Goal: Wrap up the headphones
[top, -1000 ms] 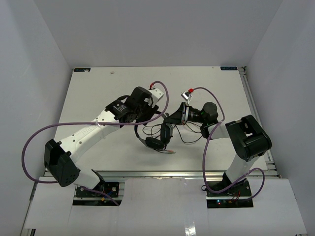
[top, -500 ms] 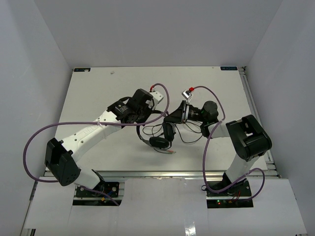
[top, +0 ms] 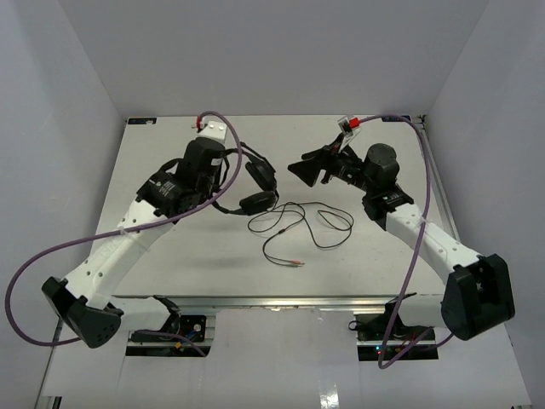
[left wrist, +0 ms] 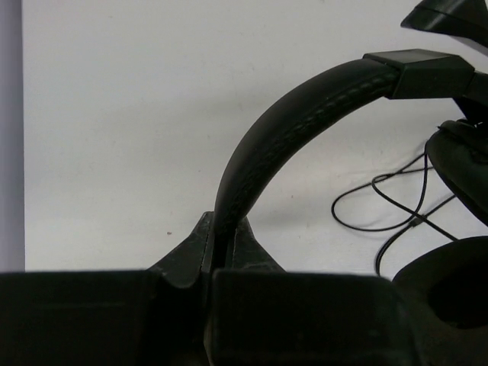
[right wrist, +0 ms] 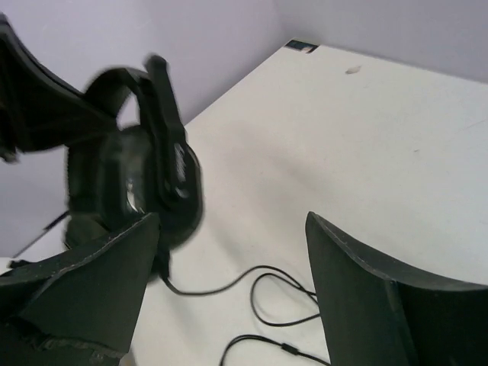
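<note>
The black headphones [top: 258,202] hang from my left gripper [top: 225,173], which is shut on the curved headband [left wrist: 303,107] well above the table. In the left wrist view the headband rises out of the closed jaws and one earcup [left wrist: 451,284] shows at the lower right. The thin dark cable [top: 300,223] trails loose in loops on the table, its reddish plug [top: 297,264] towards the front. My right gripper [top: 312,169] stands open to the right of the headphones, holding nothing. In the right wrist view the blurred headphones [right wrist: 145,179] sit beyond its left finger and the cable [right wrist: 268,299] lies below.
Purple robot cables [top: 255,162] arc over both arms. Grey walls close in the white table [top: 153,158] on three sides. The table's right edge rail [top: 434,183] runs beside the right arm.
My left gripper shut on the headband and carried the headphones back and left. The right gripper let go, opened wide and drew back to the right. The cable still lies in loose loops on the table.
</note>
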Controlling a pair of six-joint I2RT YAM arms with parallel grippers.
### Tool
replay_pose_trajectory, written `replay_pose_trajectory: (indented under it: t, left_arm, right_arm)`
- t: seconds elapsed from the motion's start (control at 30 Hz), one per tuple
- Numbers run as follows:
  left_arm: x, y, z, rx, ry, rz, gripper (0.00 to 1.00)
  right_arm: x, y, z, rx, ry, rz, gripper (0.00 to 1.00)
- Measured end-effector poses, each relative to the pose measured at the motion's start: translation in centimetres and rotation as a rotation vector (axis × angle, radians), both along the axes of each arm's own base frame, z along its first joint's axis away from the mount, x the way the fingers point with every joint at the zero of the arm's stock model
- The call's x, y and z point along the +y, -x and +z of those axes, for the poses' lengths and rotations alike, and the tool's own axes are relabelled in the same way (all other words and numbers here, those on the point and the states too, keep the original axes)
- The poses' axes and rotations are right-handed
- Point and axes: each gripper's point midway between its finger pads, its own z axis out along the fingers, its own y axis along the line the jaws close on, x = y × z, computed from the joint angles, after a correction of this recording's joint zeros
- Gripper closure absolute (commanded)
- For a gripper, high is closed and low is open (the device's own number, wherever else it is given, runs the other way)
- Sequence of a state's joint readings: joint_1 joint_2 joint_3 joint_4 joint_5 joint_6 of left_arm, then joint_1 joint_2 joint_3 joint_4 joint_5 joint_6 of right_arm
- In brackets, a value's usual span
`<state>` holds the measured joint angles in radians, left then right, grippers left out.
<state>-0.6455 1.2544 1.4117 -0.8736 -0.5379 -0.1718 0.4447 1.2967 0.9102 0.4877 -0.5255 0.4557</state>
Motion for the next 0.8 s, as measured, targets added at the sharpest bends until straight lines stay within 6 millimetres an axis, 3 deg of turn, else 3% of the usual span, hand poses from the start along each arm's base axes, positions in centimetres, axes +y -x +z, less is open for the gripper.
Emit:
replay_pose_trajectory:
  t: [0.13,0.23,0.33,0.43,0.6,0.8]
  left_arm:
    - [1.4,0.7,4.7,-0.091,0.088,0.054,1.00]
    - [1.5,1.5,8.7,-0.159,0.178,0.044,1.00]
    - [1.3,2.8,12.4,-0.221,0.282,0.009,1.00]
    - [1.3,4.3,15.0,-0.266,0.368,-0.031,1.00]
    - [1.2,5.6,16.6,-0.287,0.428,-0.066,1.00]
    - [0.7,5.3,15.8,-0.257,0.422,-0.073,1.00]
  right_arm:
    - [-1.8,1.8,-0.5,-0.124,0.049,-0.041,0.17]
    - [-2.2,3.9,-3.1,-0.172,0.078,0.005,0.18]
    - [-1.9,5.2,-4.9,-0.200,0.096,0.065,0.18]
    - [-1.0,6.4,-4.5,-0.275,0.086,0.133,0.18]
    - [1.7,9.3,-3.3,-0.409,0.050,0.282,0.18]
    - [4.2,11.6,-4.7,-0.446,0.044,0.417,0.19]
